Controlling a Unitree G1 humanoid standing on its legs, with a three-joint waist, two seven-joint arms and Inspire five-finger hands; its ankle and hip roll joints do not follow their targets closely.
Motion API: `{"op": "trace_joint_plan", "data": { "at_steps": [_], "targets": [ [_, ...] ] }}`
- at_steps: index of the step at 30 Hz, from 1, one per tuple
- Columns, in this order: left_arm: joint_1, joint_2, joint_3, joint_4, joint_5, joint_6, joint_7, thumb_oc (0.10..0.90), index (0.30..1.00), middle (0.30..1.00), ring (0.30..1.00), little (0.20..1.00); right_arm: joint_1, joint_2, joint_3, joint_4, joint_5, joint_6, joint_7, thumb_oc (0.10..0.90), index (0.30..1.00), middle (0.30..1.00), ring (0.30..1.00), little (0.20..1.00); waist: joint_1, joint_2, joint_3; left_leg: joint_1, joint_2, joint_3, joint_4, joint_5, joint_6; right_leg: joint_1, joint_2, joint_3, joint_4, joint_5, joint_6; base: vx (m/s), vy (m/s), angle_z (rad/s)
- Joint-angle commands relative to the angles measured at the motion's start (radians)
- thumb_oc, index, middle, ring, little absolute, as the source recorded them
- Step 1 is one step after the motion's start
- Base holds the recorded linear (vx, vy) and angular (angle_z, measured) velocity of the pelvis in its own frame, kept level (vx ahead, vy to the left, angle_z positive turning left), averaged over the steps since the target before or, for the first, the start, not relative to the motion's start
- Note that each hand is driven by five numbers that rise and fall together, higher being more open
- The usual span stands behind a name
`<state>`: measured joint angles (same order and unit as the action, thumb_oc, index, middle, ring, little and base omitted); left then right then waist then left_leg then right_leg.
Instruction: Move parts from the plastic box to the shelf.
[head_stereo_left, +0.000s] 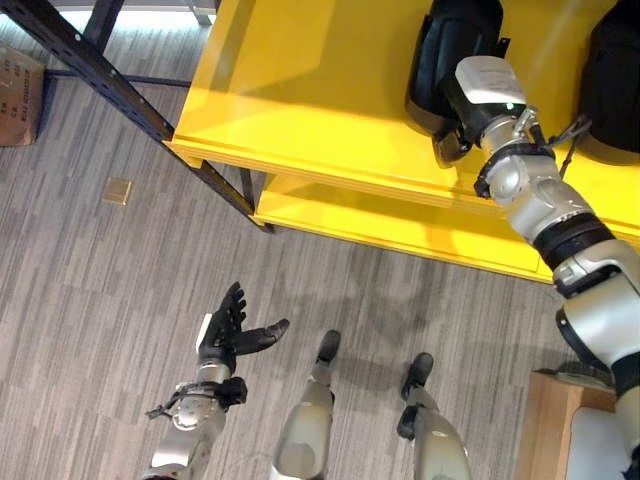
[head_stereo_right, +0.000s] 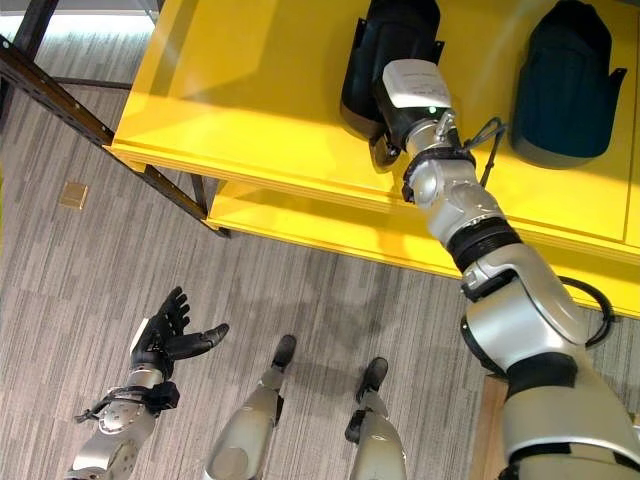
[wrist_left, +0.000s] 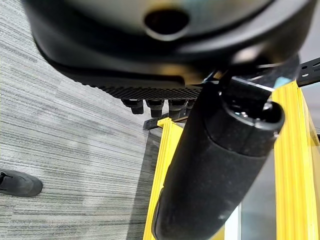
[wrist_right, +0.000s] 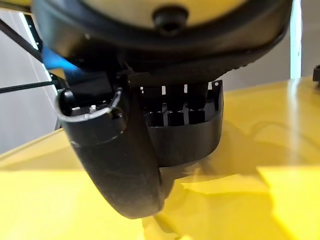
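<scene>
**Right robot hand at a black part on the yellow shelf, left robot hand free over the floor**

The right robot hand (head_stereo_right: 385, 135) reaches out over the top board of the yellow shelf (head_stereo_right: 250, 90) and sits against the near end of a black moulded part (head_stereo_right: 385, 45) that lies flat on that board. In the head views the wrist camera housing covers most of the hand. In the right wrist view the thumb (wrist_right: 117, 160) hangs down in front of the black part (wrist_right: 192, 135), whose ribbed end rests on the yellow surface, with the fingers reaching down behind its near wall. Whether those fingers actually clamp the part or merely rest on it cannot be told from these views.

A second black part (head_stereo_right: 565, 85) lies on the same board, well apart from the first and further toward the robot's right.

The left robot hand (head_stereo_left: 232, 330) hangs low over the grey carpeted floor (head_stereo_left: 100, 300), well away from the shelf, with fingers straight and spread and the thumb held out to the side; it holds nothing. The left wrist view shows the same relaxed fingers (wrist_left: 155, 106) past the palm.

A lower yellow board (head_stereo_left: 400, 225) shows beneath the top one. A cardboard box (head_stereo_left: 20, 95) stands on the floor at the far left, and a small tan square (head_stereo_left: 117, 190) lies on the carpet near the shelf's dark metal frame (head_stereo_left: 110, 85).
</scene>
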<state>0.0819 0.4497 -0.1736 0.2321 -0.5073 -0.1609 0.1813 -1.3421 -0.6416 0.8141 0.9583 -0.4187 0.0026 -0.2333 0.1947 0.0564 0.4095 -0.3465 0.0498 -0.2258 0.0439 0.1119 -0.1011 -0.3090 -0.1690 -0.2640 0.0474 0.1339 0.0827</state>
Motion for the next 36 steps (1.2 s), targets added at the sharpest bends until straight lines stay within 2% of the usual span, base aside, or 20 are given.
{"op": "trace_joint_plan", "data": {
  "at_steps": [1, 15, 21, 36],
  "targets": [
    [0.011, 0.064, -0.003, -0.076, -0.024, -0.096, -0.015, 0.900, 1.000, 1.000, 1.000, 1.000, -0.165, -0.067, 0.076, 0.023, -0.073, 0.012, -0.045, 0.900, 1.000, 1.000, 1.000, 1.000, 0.002, -0.028, -0.055, 0.033, 0.051, 0.023, -0.028, -0.018, 0.009, -0.030, -0.047, 0.023, 0.065, -0.030, 0.051, 0.00, 0.000, 0.00],
    [0.012, 0.075, 0.014, -0.075, -0.019, -0.089, -0.020, 0.900, 1.000, 1.000, 1.000, 1.000, -0.202, -0.118, 0.123, -0.025, -0.102, 0.011, -0.028, 0.900, 1.000, 1.000, 1.000, 1.000, -0.015, -0.053, -0.064, 0.049, 0.056, 0.032, -0.023, -0.029, 0.009, -0.017, -0.041, 0.032, 0.066, -0.035, 0.051, 0.00, 0.000, 0.00],
    [0.013, 0.080, 0.027, -0.071, -0.014, -0.085, -0.015, 0.900, 1.000, 1.000, 1.000, 1.000, -0.225, -0.136, 0.133, -0.098, -0.116, 0.015, -0.023, 0.900, 1.000, 1.000, 1.000, 1.000, -0.023, -0.063, -0.072, 0.060, 0.057, 0.041, -0.018, -0.039, 0.009, -0.010, -0.039, 0.041, 0.068, -0.039, 0.050, 0.00, 0.001, -0.01],
    [0.049, 0.072, 0.095, -0.058, -0.006, -0.063, 0.004, 0.900, 1.000, 1.000, 1.000, 1.000, -0.151, -0.186, -0.031, -0.521, -0.037, -0.010, -0.019, 0.900, 1.000, 1.000, 1.000, 1.000, -0.060, -0.092, -0.110, 0.097, 0.058, 0.062, 0.009, -0.075, 0.014, 0.029, -0.038, 0.067, 0.061, -0.045, 0.049, 0.01, 0.009, -0.06]
  ]
}}
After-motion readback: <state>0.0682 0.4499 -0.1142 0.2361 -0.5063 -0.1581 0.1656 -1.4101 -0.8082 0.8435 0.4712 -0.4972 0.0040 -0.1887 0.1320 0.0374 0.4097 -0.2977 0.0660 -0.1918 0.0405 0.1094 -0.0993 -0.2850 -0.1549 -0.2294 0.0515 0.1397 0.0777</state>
